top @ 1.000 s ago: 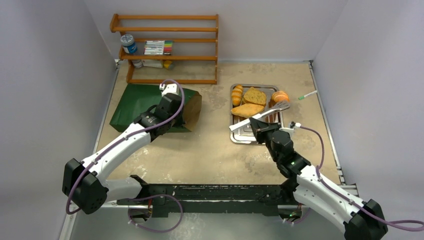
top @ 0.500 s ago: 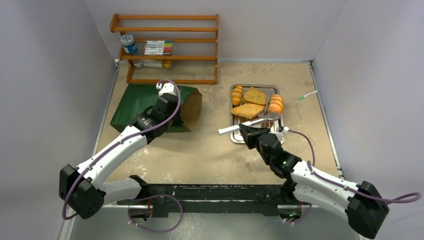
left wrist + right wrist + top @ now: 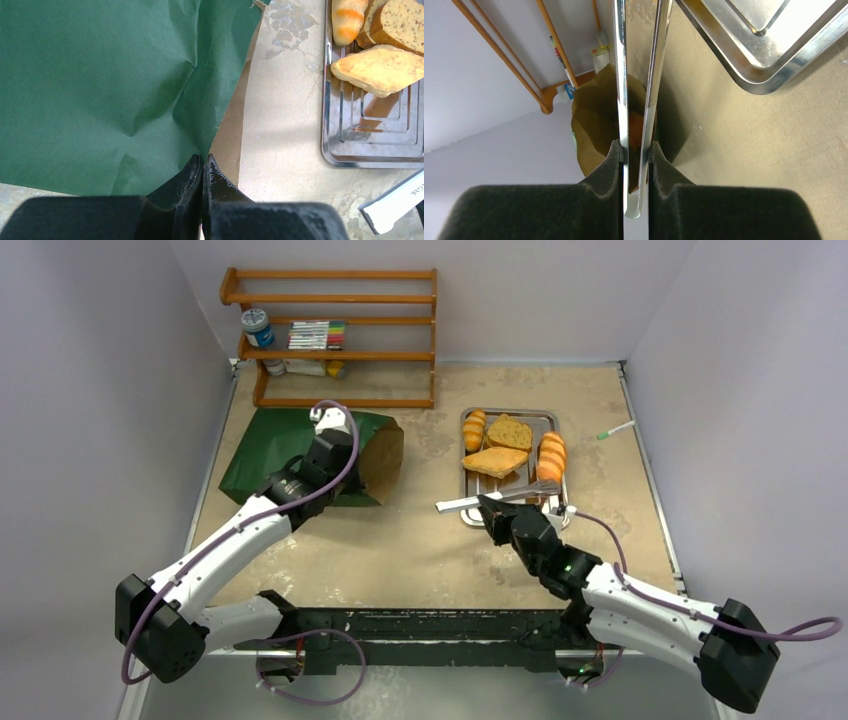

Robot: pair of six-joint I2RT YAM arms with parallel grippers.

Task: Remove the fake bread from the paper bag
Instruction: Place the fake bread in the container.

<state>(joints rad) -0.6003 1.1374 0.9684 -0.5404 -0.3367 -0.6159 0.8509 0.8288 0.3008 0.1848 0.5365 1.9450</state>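
Left wrist view: your left tool [image 3: 204,164] is pinched shut on the mouth edge of the dark green paper bag [image 3: 100,85]. The bag lies on its side on the worktop [image 3: 280,130], with a strip of its brown inside showing. To the right, a silver tray [image 3: 326,125] holds a striped roll [image 3: 347,17], a brown slice [image 3: 400,20] and a tan toast [image 3: 380,62].

Right wrist view: your right tool [image 3: 634,150] is narrowly closed, clamping both arms of the metal tongs [image 3: 639,75] between its pads. Beyond them the bag's mouth gapes, brown inside. A small orange patch shows there, too hidden to name. A corner of the tray sits at upper right.

Top view: the bag lies at the left, in front of a wooden shelf [image 3: 340,355], with its mouth turned toward the tray. The left tool is at the mouth. The tray stands well apart to the right, carrying the roll, slice and toast, plus a long orange baguette [image 3: 550,455] along its right side. The tongs reach across the tray's left edge.
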